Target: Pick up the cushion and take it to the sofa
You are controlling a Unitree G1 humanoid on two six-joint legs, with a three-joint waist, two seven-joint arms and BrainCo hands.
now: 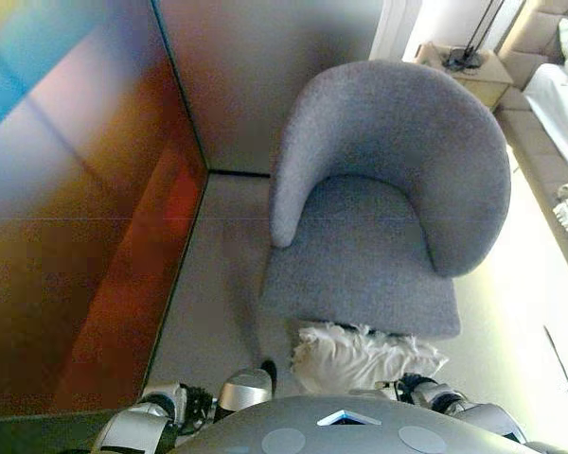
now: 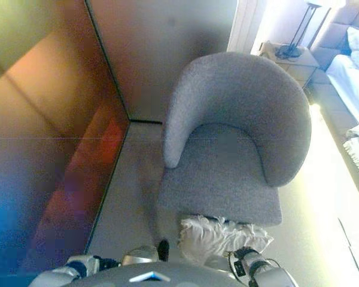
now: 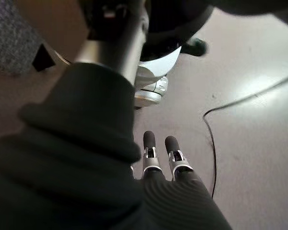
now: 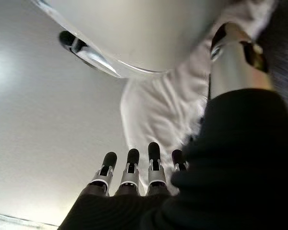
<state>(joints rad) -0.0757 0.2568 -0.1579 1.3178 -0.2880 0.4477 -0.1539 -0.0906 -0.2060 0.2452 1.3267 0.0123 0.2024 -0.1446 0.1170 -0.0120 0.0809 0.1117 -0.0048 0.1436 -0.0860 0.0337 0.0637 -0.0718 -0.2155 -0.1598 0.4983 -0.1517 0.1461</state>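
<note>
nothing done yet: the fluffy white cushion [image 1: 360,357] lies on the floor against the front edge of the grey fabric armchair [image 1: 398,199]. our left hand [image 3: 161,155] and right hand [image 4: 134,170] hang with fingers straight, holding nothing. we must grasp, lift, then carry to the beige sofa [image 1: 549,142].
</note>
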